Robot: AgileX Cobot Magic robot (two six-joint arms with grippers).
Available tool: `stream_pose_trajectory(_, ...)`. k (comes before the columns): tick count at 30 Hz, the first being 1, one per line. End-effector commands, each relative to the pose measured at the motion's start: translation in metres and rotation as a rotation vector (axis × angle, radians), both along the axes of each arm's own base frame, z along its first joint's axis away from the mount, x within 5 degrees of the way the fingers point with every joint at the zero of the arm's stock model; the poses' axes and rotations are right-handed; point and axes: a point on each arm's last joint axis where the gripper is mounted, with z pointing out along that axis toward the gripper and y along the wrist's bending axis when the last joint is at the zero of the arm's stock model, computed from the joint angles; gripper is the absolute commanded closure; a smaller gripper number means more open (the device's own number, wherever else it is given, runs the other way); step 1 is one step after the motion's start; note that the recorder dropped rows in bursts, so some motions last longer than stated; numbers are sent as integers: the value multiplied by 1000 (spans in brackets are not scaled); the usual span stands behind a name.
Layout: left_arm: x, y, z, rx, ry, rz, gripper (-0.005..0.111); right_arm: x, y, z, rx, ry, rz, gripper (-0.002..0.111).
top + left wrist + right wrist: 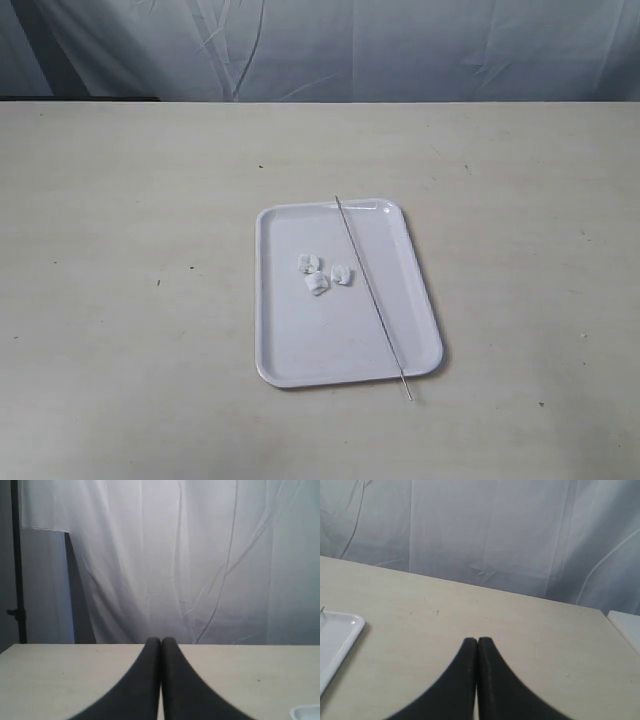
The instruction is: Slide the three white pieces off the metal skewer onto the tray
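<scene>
The white tray (pixel 290 340) lies flat in the middle of the table. Three white pieces (pixel 318 273) rest loose on it, close together in its left half, apart from the rod. The metal skewer (pixel 372 295) lies bare and diagonal across the tray's right side, its near tip past the front rim. Neither arm shows in the exterior view. My left gripper (pixel 161 641) is shut with nothing in it, above bare table; a tray corner (pixel 306 713) shows at the edge of that view. My right gripper (pixel 478 641) is shut and empty too, beside a tray corner (pixel 340 630).
A grey-white cloth backdrop (pixel 400 50) hangs behind the table's far edge. A dark stand pole (pixel 19 580) and a pale panel (pixel 45 585) stand at one side in the left wrist view. A white flat object (pixel 627 627) lies near the table's edge in the right wrist view.
</scene>
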Motion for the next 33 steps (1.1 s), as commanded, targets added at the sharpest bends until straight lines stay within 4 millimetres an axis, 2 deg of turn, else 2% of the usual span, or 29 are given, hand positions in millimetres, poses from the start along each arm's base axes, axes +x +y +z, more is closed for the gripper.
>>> stream_pose_trajectory(1,0,0,-15,-83,148,-3,107,-1,-1,-5,53,53,-25,109)
stream_pose_trajectory(4,-1,-1,-27,-72,285,-10,107,-2,-1,-10,91,104,-31,109)
stream_pose_trajectory(9,-1,1,-27,28,281,26,107,-2,-1,-10,89,102,-30,109)
stream_pose_trajectory(16,-1,2,-27,23,281,42,107,-2,-1,-10,217,109,-51,109)
stream_pose_trajectory(20,-1,2,-27,-28,281,43,107,-2,-1,-10,216,109,-51,109)
stream_pose_trajectory(33,-1,3,-27,-33,280,54,107,-2,-1,-9,202,103,-52,109)
